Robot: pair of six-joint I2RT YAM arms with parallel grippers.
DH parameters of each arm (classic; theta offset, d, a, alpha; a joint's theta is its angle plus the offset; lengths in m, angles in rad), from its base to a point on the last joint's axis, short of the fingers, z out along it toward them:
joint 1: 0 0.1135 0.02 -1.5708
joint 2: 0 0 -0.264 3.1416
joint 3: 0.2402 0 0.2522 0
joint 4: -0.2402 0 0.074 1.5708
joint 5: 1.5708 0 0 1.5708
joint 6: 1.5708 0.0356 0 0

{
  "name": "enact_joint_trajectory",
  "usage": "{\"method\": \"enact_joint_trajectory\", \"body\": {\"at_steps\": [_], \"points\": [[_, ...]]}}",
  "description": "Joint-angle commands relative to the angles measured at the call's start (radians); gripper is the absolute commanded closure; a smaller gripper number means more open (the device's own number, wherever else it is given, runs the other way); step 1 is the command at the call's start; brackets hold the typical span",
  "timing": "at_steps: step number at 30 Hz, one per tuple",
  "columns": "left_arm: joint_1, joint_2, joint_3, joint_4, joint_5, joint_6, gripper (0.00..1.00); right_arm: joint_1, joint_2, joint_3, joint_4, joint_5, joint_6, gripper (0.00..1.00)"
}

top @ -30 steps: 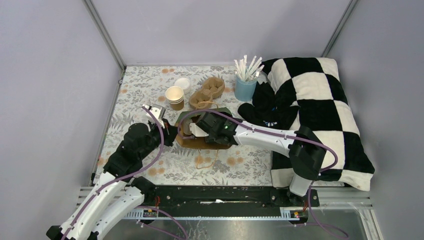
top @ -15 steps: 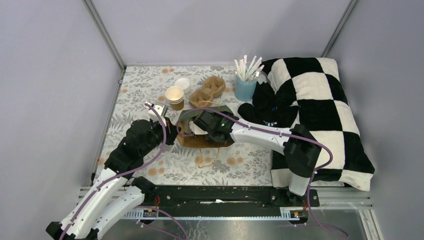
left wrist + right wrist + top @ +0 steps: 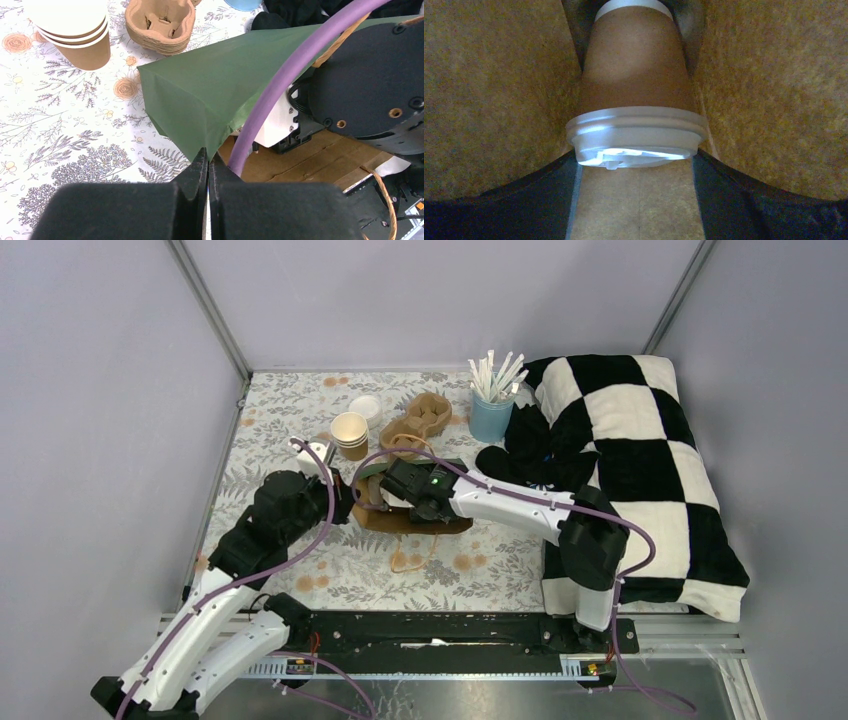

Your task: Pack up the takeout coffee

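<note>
My left hand (image 3: 208, 154) is pinched shut on the lip of the green bag (image 3: 200, 95). It lifts that edge so the mouth gapes while the bag stands upright on the counter (image 3: 60, 130). My right hand (image 3: 636, 167) reaches inside, spread wide around the lidded cup (image 3: 634, 65) and gripping it at the lid. The cup hangs between the bag's brown inner walls, so I judge it close to being set down.

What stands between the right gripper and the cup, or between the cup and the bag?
Nothing visible. The right gripper holds the cup, already inside the bag; the left gripper pinches the bag's edge.
</note>
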Motion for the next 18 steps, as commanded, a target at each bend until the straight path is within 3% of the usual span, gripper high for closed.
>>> {"method": "enact_joint_trajectory", "body": {"at_steps": [1, 9, 13, 18], "points": [[0.003, -0.026, 0.037, 0.06, 0.014, -0.009, 1.0, -0.011, 0.064, 0.041, -0.129, 0.06, 0.077, 0.79], [0.003, -0.038, 0.032, 0.064, 0.059, -0.015, 1.0, -0.022, 0.095, -0.036, 0.047, -0.054, 0.049, 0.72], [0.003, -0.036, 0.033, 0.053, 0.044, -0.019, 1.0, -0.027, 0.007, -0.111, 0.201, -0.124, 0.043, 0.53], [0.003, -0.034, 0.037, 0.042, 0.021, -0.021, 1.0, -0.033, -0.066, -0.102, 0.21, -0.142, 0.064, 0.44]]}}
